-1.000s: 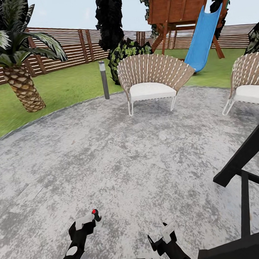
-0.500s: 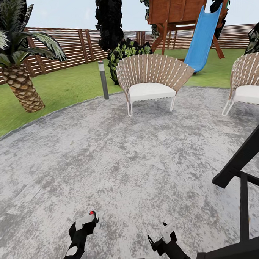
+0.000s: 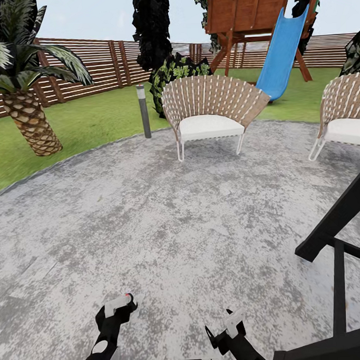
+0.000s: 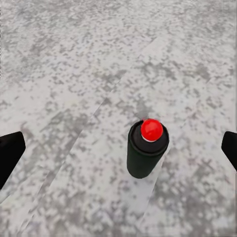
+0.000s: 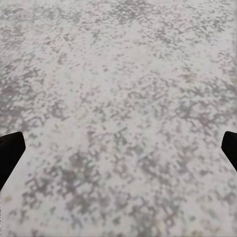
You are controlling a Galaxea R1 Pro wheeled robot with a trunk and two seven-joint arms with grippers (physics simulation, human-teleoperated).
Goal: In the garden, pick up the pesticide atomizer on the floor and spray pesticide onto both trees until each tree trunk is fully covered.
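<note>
- Now we look from our head camera over the floor [image 3: 166,223], a mottled grey-and-white stone paving that runs out to a green lawn [image 3: 87,124].
- We see the pesticide atomizer [image 4: 146,149] in our left wrist view: a small dark bottle with a red top, standing upright on the floor.
- Our left pincer [image 4: 118,153] is spread wide, its two dark fingertips at the opposite edges of that view; the bottle stands between them, closer to one side, and touches neither.
- From the head camera, the left pincer [image 3: 119,308] hangs low over the floor near the lower edge, and a small red spot of the bottle's top [image 3: 127,295] peeks out just by it.
- Our right pincer [image 5: 118,148] is also wide open, with only bare paving between its fingertips; it holds nothing.
- In the head view the right pincer [image 3: 230,325] sits low, well apart from the left one.
- Farther off, two woven chairs with white cushions, one in the middle [image 3: 211,115] and one at the right edge [image 3: 343,113], stand on the paving near the grass.
- A palm [image 3: 25,88] grows on the lawn, with a short grey post [image 3: 143,111] beside the paving's rim.
- A brown slatted fence [image 3: 97,65] rings the lawn, and a wooden playset with a blue slide [image 3: 281,50] stands behind the chairs.
- A black frame [image 3: 339,256] crosses the lower right corner of our head view.
</note>
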